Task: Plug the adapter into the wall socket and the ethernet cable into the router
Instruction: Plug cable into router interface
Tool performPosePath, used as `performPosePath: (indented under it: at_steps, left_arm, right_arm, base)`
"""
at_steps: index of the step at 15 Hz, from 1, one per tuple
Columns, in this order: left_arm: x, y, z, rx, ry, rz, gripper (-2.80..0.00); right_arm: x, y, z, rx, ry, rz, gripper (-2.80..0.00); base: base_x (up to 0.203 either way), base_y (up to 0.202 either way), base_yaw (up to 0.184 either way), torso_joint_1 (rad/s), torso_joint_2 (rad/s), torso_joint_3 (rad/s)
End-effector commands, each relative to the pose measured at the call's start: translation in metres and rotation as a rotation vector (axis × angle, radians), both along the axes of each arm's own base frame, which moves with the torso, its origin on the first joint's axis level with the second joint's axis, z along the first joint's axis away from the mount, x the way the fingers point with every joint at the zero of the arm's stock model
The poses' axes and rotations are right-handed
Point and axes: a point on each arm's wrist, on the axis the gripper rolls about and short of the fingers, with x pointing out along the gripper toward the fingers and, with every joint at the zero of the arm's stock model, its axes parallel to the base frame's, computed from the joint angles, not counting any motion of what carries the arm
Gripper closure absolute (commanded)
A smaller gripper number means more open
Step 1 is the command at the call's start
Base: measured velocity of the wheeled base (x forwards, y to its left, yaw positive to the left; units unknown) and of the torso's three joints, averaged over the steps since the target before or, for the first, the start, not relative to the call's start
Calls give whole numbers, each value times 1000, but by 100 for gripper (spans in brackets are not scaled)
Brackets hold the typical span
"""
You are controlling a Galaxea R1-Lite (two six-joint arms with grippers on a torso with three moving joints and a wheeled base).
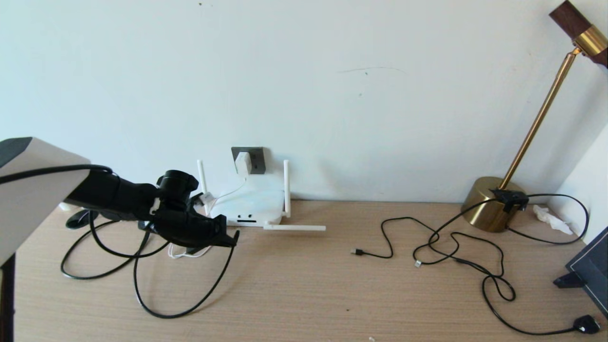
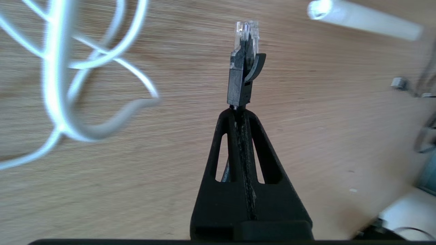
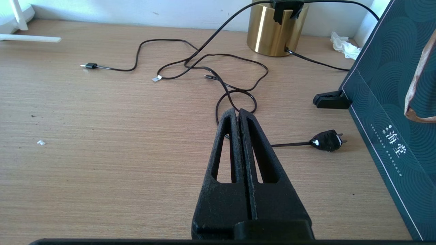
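The white adapter [image 1: 243, 164] sits in the dark grey wall socket [image 1: 256, 159], and its thin white cord [image 2: 58, 85] runs down to the desk. Below it lies the white router [image 1: 247, 205]; one antenna [image 1: 294, 228] lies flat on the desk. My left gripper [image 1: 232, 239] hovers just in front of and left of the router, shut on the black ethernet cable [image 1: 190, 306]. Its clear connector [image 2: 246, 32] sticks out past the left gripper [image 2: 238, 110]. My right gripper [image 3: 238, 112] is shut with nothing in it, low over the desk's right side, out of the head view.
A brass lamp [image 1: 491, 204] stands at the back right, with thin black cables [image 1: 456, 247] tangled in front of it and a black plug [image 3: 327, 140] near the front. A dark green box [image 3: 391, 102] stands at the right edge. A crumpled tissue [image 1: 551, 218] lies by the lamp.
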Motion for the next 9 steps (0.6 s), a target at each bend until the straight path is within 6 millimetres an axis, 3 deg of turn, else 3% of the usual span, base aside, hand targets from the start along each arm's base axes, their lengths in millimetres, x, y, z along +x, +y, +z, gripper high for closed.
performPosePath:
  at_steps: [1, 9]
  left_arm:
    - [4, -1, 5, -24, 7, 20, 0]
    - [5, 2, 3, -99, 45, 54, 0]
  right_arm:
    - [0, 0, 0, 0, 2, 0, 0]
    - [0, 0, 0, 0, 2, 0, 0]
  base:
    - [0, 0, 0, 0, 0, 0]
    - [0, 0, 0, 0, 0, 0]
